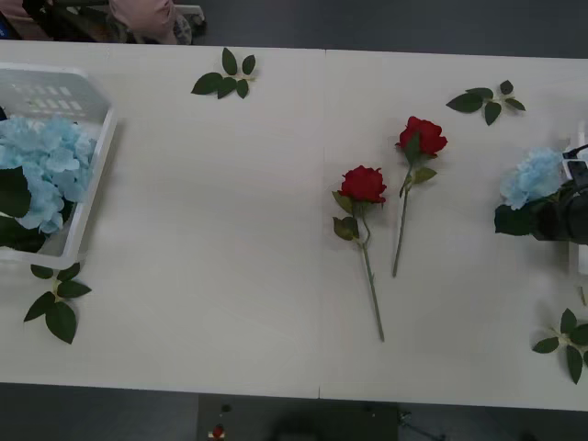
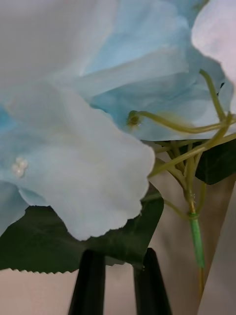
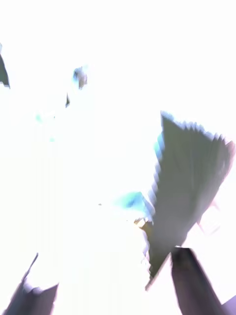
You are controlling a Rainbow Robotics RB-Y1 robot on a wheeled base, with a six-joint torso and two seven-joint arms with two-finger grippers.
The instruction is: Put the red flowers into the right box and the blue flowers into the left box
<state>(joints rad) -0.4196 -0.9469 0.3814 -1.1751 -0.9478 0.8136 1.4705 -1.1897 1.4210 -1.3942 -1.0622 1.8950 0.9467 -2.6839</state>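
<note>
**Closing on a blue bloom at the right edge**

The right claw [image 1: 551, 219] is closing at a blue flower's leaf, near the worktop's [image 1: 230, 230] right edge. The left claw [image 3: 113, 285] is spread outside the front view. Two red flowers [image 1: 364, 185] wait mid-worktop.

The right tool [image 1: 549, 219] is cut off at the front view's right edge behind a blue flower [image 1: 531, 177].

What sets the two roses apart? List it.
The left rose lies nearer the table's front edge; the right rose lies farther back. The left rose's stem runs down-right to its tip, the right rose's down-left. Both lie flat on the table, red heads away from the robot, untouched.
</note>
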